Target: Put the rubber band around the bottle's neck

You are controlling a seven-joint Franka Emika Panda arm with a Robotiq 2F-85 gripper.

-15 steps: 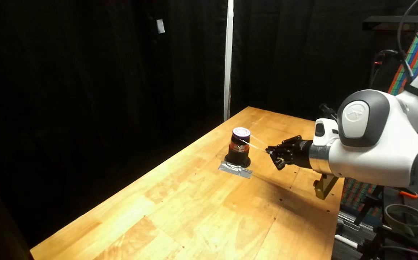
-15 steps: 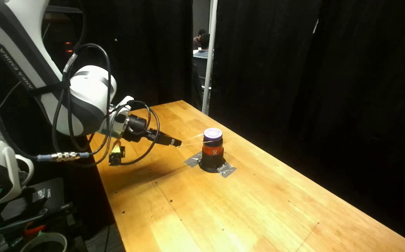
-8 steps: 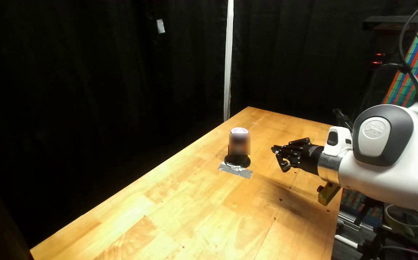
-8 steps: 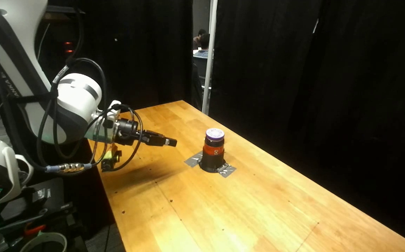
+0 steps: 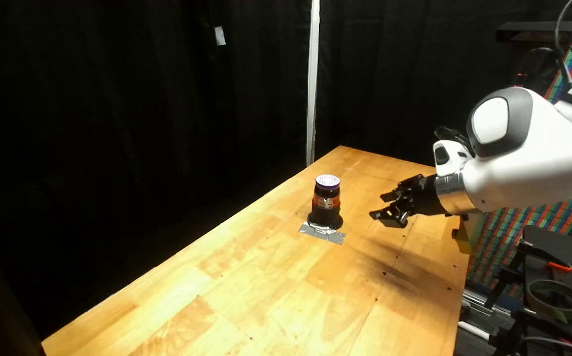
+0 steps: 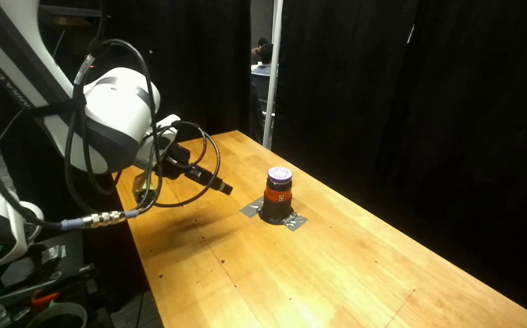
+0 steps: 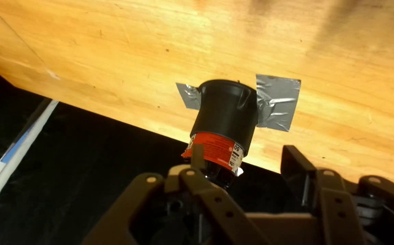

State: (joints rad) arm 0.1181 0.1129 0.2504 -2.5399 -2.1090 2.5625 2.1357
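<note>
The bottle (image 5: 326,200) stands near the spread fingers (image 7: 295,162), apart, seemingly just ahead.

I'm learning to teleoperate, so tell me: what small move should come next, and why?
I'd probably ease the open claw slightly back from the bottle. It holds nothing visible, and in the wrist view a finger hides part of the bottle. I can't make out the rubber band in any view, so checking the neck unobstructed seems wise.
</note>
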